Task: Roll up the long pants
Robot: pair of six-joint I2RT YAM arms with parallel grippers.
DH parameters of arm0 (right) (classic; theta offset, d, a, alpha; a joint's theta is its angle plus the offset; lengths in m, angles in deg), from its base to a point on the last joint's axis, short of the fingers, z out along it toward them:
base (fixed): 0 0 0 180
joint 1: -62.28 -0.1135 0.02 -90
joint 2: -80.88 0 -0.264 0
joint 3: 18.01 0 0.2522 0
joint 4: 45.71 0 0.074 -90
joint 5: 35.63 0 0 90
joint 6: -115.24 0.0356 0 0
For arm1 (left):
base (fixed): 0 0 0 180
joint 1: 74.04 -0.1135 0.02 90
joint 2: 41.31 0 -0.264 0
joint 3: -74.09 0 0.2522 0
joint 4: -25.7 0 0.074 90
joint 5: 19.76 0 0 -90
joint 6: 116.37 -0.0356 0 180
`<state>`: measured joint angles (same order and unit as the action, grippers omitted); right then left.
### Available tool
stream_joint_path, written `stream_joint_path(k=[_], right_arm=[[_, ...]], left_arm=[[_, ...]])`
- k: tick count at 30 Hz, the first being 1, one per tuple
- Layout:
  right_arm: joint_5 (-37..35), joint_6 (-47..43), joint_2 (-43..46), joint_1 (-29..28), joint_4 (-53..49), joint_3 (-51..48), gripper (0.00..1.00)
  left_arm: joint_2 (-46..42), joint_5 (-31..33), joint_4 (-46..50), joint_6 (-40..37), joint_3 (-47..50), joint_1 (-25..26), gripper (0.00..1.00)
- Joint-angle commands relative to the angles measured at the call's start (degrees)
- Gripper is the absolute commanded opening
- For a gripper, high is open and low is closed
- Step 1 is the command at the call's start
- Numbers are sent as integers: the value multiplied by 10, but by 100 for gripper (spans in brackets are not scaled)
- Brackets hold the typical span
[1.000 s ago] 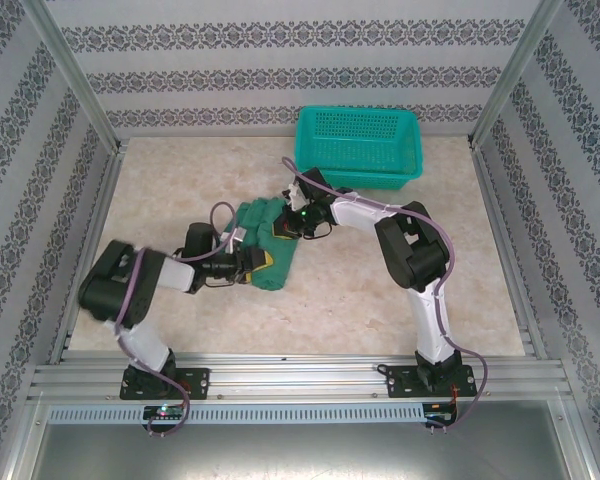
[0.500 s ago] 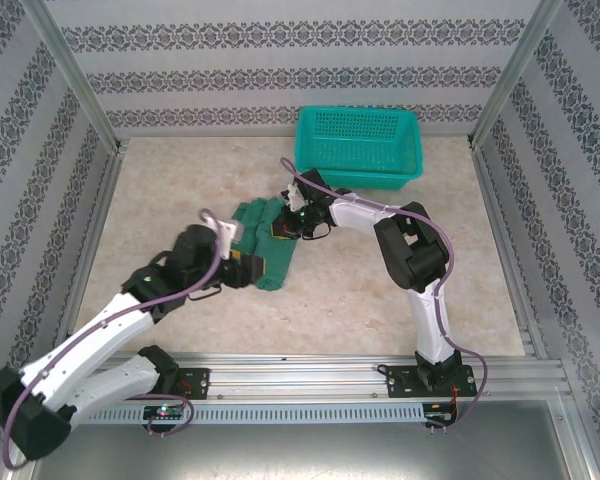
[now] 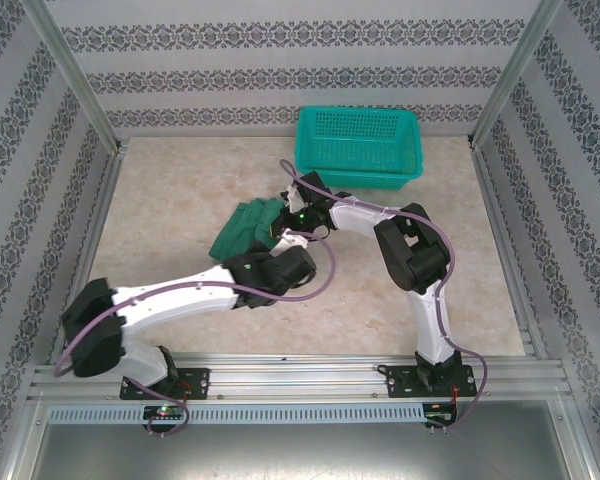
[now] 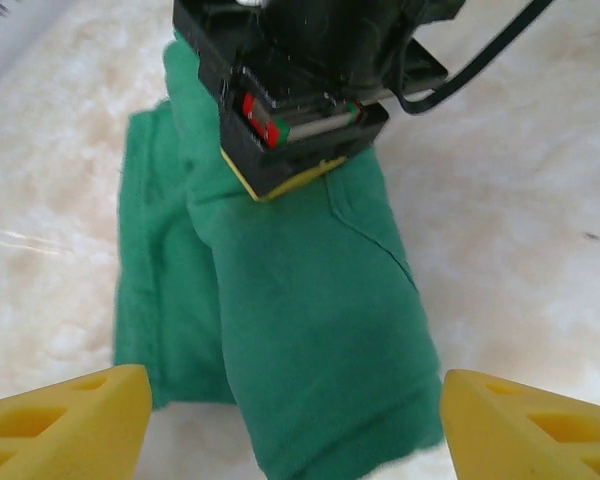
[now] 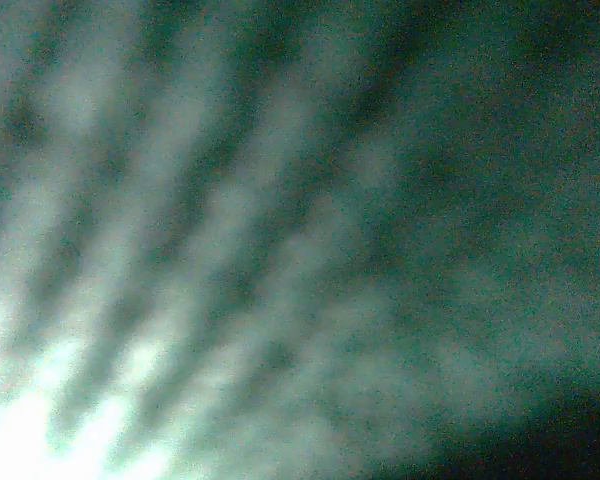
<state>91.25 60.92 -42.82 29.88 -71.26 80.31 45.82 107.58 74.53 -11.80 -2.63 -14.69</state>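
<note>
The left arm reaches low over the table from its base at the near left, its forearm slanting right towards the middle. The left gripper sits at the near end of the pants. In the left wrist view its yellow fingers stand wide apart, one on each side of the rolled end. There is bare table between each tip and the cloth, so they hold nothing. The pants lie near the table's middle, a little to the left, as a dark green bundle running from near left to far right. In the left wrist view a thick rolled part lies to the right, with a flatter folded strip touching its left side. At the far right end of the bundle, the right gripper presses down on the cloth. Its black body with a yellow edge rests on top of the roll, and its fingers are closed. I cannot tell whether any cloth is pinched between them. The right wrist view is a green blur of fabric right up against the lens. The right arm comes up from its base at the near right, bends at the elbow and reaches left to the pants. Beyond it, by the back wall and right of centre, stands a teal basket, apart from the pants.
</note>
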Motion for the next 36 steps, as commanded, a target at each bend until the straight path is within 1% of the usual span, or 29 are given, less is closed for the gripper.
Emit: stream_joint_path(k=[1, 2, 4, 5, 7, 9, 15, 17, 21, 26, 28, 31, 33, 36], right_arm=[[-42, 3, -36, -15, -86, -36, 0], [-42, 2, -36, -15, -87, -34, 0], [-41, 2, -36, -15, -88, -33, 0], [-41, 3, -36, -15, -87, -33, 0], [-42, 3, -34, -15, -86, -35, 0], [-43, 4, -34, -15, -86, -35, 0], [-45, 4, -30, -15, -90, -34, 0], [-45, 5, -29, -15, -89, -34, 0], [-45, 7, -28, -16, -92, -34, 0], [-46, 8, -25, -16, -92, -37, 0], [-46, 8, -25, -16, -93, -35, 0], [-45, 10, -24, -16, -92, -35, 0], [-42, 10, -23, -16, -91, -36, 0], [-39, 9, -22, -17, -90, -37, 0]], left_arm=[[55, 106, 65, -16, -32, 15, 80], [70, 124, 80, 2, -39, 16, 83], [94, 125, 94, 10, -50, 15, 87], [110, 138, 125, 37, -62, 14, 90], [140, 144, 167, 66, -79, 11, 92], [163, 135, 175, 66, -81, 12, 94], [173, 44, 132, 57, -63, 10, 97], [190, 39, 132, 58, -66, 10, 97], [211, 20, 120, 49, -69, 9, 97], [251, 19, 111, 41, -77, 8, 98], [260, 18, 100, 42, -72, 0, 99], [264, 9, 84, 49, -57, -29, 97], [263, 12, 84, 63, -47, -53, 93], [263, -4, 77, 74, -32, -93, 87]])
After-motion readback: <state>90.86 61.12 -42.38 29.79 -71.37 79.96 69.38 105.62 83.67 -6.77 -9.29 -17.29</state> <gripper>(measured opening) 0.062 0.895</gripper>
